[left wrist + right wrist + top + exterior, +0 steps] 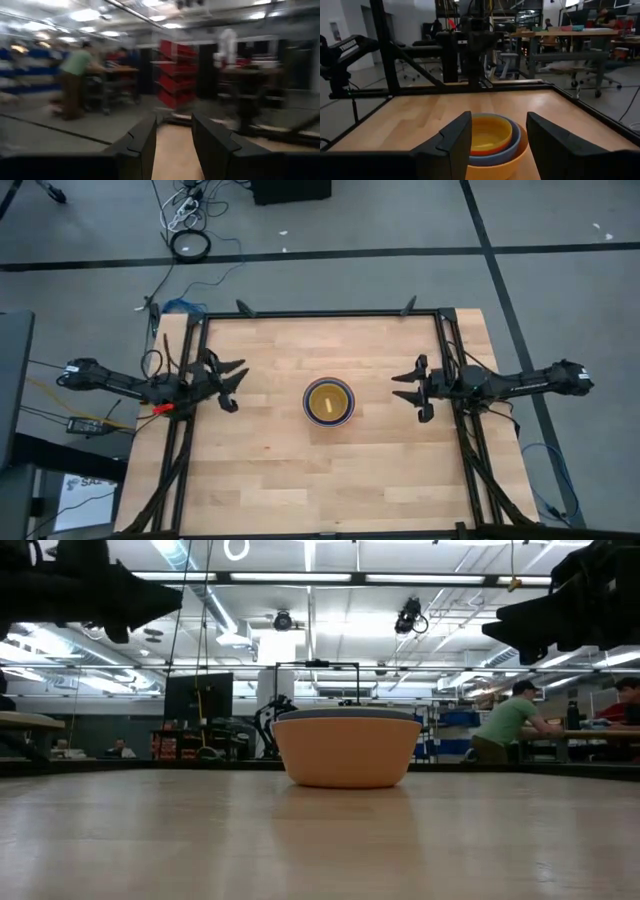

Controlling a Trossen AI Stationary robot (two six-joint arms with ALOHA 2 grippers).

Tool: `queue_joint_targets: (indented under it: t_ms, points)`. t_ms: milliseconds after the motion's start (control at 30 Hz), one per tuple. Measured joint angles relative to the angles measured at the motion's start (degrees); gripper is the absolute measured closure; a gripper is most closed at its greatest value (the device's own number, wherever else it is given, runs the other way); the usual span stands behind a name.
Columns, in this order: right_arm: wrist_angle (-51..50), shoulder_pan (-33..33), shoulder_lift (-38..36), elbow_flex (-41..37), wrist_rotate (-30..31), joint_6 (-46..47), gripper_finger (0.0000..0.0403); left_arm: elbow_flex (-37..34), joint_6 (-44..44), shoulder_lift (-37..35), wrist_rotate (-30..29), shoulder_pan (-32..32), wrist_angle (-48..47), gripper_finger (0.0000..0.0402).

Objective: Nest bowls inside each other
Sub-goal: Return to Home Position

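The bowls [329, 401] stand nested in one stack at the table's middle, resting on the wood by the base of the orange outer bowl [346, 748]. In the right wrist view the stack [492, 145] shows orange outermost, then a blue-purple rim, a red-orange rim and yellow innermost. My left gripper [238, 385] hovers open near the table's left edge, pointing toward the stack; between its fingers [174, 145] only bare wood shows. My right gripper [402, 386] hovers open to the right of the stack, its fingers [498, 122] framing the bowls from a distance.
A black metal frame [320, 314] runs along the table's far edge and both sides, with clamps [244, 308] on the far rail. Bare wood lies all round the stack. People work at benches [510, 725] in the room beyond the table.
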Motion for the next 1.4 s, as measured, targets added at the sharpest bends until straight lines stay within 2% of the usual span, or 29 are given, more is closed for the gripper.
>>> queue_joint_targets:
  t_ms: [233, 333, 467, 533, 633, 733, 867, 1000, 1100, 1233, 1400]
  points:
    - [-3.04, 0.00, 0.00, -0.02, 0.75, 0.53, 0.0225, 0.00, 14.71, -0.85, -0.47, -0.33, 20.19, 0.0270]
    - [-3.00, 0.00, -0.02, -0.02, 2.78, 0.49, 0.0226, 0.03, 15.09, -0.80, -0.35, -0.31, 23.64, 0.0270]
    - [-2.96, 0.00, -0.02, -0.04, 4.07, 0.47, 0.0225, 2.97, 12.07, -0.77, 0.72, -0.33, 22.41, 0.0270]
    - [-2.93, 0.00, 0.00, -0.04, 4.07, 0.47, 0.0225, 6.18, 11.23, -0.61, 1.56, -0.33, 17.96, 0.0270]
    - [-2.68, -0.11, -0.02, -0.04, 4.07, 0.47, 0.0226, 12.40, 11.41, 1.52, 1.78, -0.33, 4.08, 0.0270]
    - [-2.64, -0.11, -0.02, -0.04, 4.10, 0.81, 0.0225, 20.10, 15.19, 4.96, -0.40, -0.36, -5.73, 0.0270]
    - [-2.64, -0.11, 0.00, -0.07, 4.11, 1.90, 0.0225, 29.53, 26.31, 6.73, -5.28, -0.29, -7.25, 0.0270]
    - [-2.64, -0.11, 0.00, -0.09, 4.11, 2.02, 0.0225, 35.51, 34.47, 3.24, -6.63, -0.26, -8.69, 0.0270]
    - [-2.64, -0.11, 0.00, -0.09, 4.12, 2.02, 0.0225, 39.14, 33.10, -1.80, -8.58, 0.12, -17.67, 0.0270]
    - [-2.68, -0.11, 0.00, -0.09, 4.14, 2.12, 0.0225, 43.87, 25.50, -2.93, -11.23, 1.54, -35.07, 0.0270]
    - [-2.77, -0.11, -0.01, -0.09, 4.07, 2.65, 0.0225, 48.04, 17.46, -4.39, -13.90, 2.47, -47.79, 0.0270]
